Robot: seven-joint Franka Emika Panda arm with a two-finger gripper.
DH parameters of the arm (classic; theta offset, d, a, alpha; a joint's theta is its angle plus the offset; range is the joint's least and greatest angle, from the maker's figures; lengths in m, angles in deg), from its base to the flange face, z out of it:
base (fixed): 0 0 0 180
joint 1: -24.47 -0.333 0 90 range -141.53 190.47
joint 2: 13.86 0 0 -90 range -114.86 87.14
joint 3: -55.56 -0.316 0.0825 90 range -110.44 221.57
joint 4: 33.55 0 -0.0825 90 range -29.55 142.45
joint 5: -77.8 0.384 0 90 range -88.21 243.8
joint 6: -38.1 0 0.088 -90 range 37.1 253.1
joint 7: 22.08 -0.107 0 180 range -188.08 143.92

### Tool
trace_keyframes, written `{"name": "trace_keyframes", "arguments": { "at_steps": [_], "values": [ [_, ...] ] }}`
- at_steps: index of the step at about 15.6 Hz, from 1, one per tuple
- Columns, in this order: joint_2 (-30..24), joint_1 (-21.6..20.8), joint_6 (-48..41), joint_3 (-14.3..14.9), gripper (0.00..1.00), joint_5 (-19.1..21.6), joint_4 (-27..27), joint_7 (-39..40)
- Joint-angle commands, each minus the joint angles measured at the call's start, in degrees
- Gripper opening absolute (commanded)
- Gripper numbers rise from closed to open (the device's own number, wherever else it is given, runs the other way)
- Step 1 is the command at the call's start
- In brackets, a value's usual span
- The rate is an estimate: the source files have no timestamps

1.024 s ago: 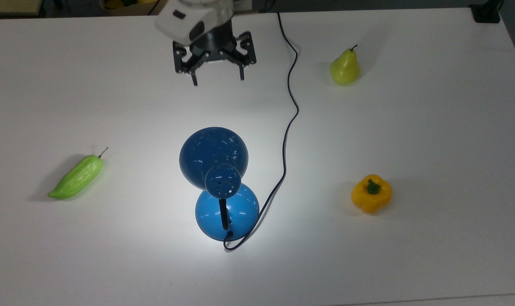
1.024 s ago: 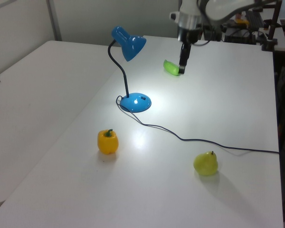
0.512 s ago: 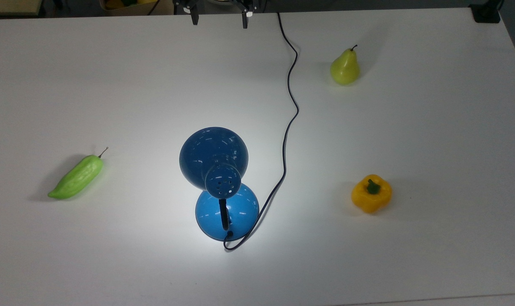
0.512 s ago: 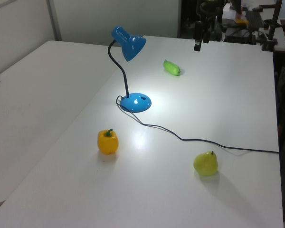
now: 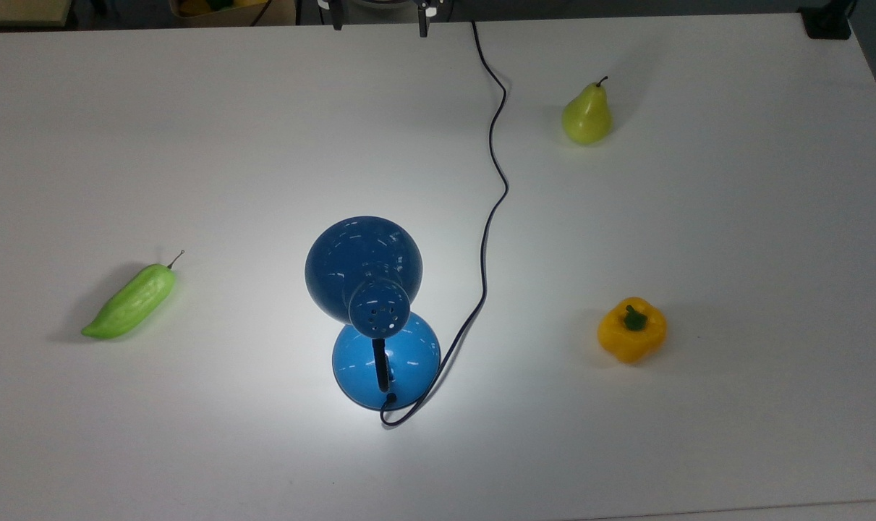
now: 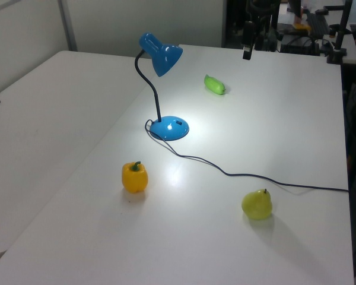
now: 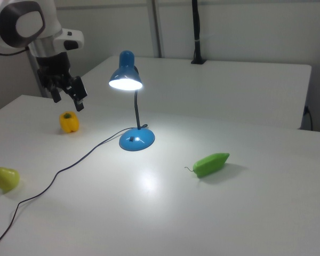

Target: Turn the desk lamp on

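Pear (image 5: 587, 114), yellow pepper (image 5: 631, 329), green pepper (image 5: 130, 302)

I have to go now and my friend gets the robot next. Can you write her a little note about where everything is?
Gripper: open, holding nothing, raised off the table near its edge, away from the lamp.
Desk lamp: standing mid-table, already lit, bright pool of light around its base; cord trails off toward the gripper's side.
Pear, yellow pepper and green pepper lie apart from the lamp.
Done: the lamp is on. Left: nothing.
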Motion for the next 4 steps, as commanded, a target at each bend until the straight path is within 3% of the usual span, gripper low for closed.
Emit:
{"name": "trace_keyframes", "arguments": {
  "at_steps": [1, 4],
  "values": [
    [-0.2, -0.2, -0.7, 1.8, 1.0, 1.0, -1.1, 4.9],
    [0.0, -0.2, -0.4, 1.4, 1.0, 0.5, -1.3, 4.9]
  ]
}}
